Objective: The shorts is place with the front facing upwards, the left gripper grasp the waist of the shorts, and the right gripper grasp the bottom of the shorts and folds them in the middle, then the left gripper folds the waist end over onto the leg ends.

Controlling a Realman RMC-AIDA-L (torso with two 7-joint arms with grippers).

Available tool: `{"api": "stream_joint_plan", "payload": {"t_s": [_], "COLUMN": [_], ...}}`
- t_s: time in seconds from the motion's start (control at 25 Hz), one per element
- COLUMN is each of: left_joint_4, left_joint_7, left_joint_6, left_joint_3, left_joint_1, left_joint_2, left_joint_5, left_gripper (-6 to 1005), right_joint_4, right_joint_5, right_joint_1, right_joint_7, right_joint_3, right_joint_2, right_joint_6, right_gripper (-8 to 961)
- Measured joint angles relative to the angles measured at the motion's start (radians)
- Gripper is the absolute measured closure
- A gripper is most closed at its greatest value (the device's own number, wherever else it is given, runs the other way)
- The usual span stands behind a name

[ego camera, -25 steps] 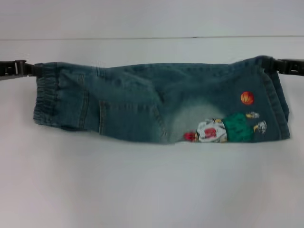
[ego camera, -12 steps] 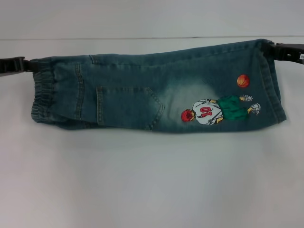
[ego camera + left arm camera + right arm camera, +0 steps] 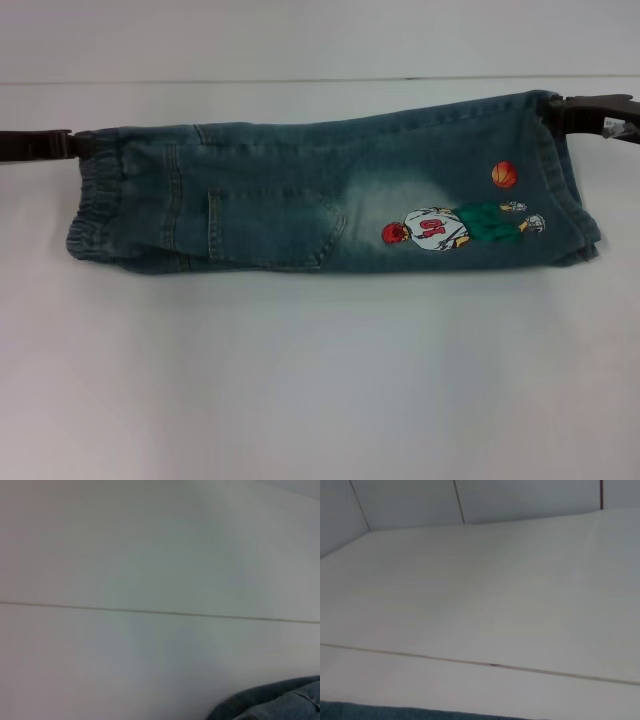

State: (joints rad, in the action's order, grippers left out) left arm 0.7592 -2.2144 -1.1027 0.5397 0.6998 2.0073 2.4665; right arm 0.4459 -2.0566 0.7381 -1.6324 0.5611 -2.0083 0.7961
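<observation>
- Shorts [image 3: 330,205]: denim, lying folded lengthwise across the middle of the head view on the white table [image 3: 320,380]; elastic waist [image 3: 95,205] at frame left, leg ends [image 3: 570,190] at frame right, pocket and printed basketball figure facing up.
- Left hand [image 3: 72,145]: at the left edge of the frame, closed on the upper corner of the waist. Risk: the grip looks to catch only a thin bite of the gathered elastic; a pull across could let one layer slide out, leaving the lower half behind.
- Right hand [image 3: 556,112]: at the upper right of the frame, clamped on the upper corner of the leg ends. Risk: if it lets go while the cloth is taut, the hem may spring back and undo the long fold.
- Lower edge: the two layers do not line up at frame left, the under layer showing below. Risk: folding waist onto legs would carry this skew through and give a crooked stack.
- Wrist views: each shows only table and a sliver of denim; finger contact cannot be checked there.
</observation>
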Motion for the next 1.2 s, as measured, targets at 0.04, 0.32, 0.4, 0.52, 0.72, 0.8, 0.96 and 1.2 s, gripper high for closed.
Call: {"api": "stream_joint_plan", "payload": {"t_s": [0.04,0.32,0.4,0.52,0.72,0.8,0.96,1.2], "left_joint_4": [0.0,0.0,0.0,0.0,0.0,-0.005,-0.014,-0.014], "left_joint_7": [0.003,0.004,0.004,-0.002,-0.005,-0.005,-0.006,-0.01], "left_joint_6": [0.011,0.055,0.062,0.069,0.079,0.076,0.06,0.055], "left_joint_3": [0.017,0.107,0.116,0.117,0.117,0.118,0.118,0.112], "left_joint_1": [-0.001,-0.003,-0.002,0.002,0.004,0.004,0.005,0.005], "left_joint_2": [0.003,0.014,0.016,0.017,0.019,0.019,0.014,0.009], "left_joint_5": [-0.001,0.005,0.006,0.006,0.008,0.01,0.016,0.021], "left_gripper": [900,896,895,894,891,890,764,541], "right_joint_4": [-0.004,-0.02,-0.021,-0.021,-0.026,-0.03,-0.037,-0.044], "right_joint_5": [0.0,0.001,0.001,0.001,0.001,-0.001,-0.002,0.001], "right_joint_1": [0.002,0.025,0.032,0.038,0.046,0.048,0.049,0.046], "right_joint_7": [0.004,0.028,0.031,0.029,0.021,0.021,0.021,0.016], "right_joint_3": [0.006,0.01,0.011,0.011,0.012,0.013,0.013,0.003], "right_joint_2": [-0.002,-0.017,-0.022,-0.026,-0.026,-0.026,-0.026,-0.026], "right_joint_6": [-0.011,-0.053,-0.063,-0.078,-0.081,-0.081,-0.082,-0.083], "right_gripper": [801,782,777,769,755,750,739,608]}}
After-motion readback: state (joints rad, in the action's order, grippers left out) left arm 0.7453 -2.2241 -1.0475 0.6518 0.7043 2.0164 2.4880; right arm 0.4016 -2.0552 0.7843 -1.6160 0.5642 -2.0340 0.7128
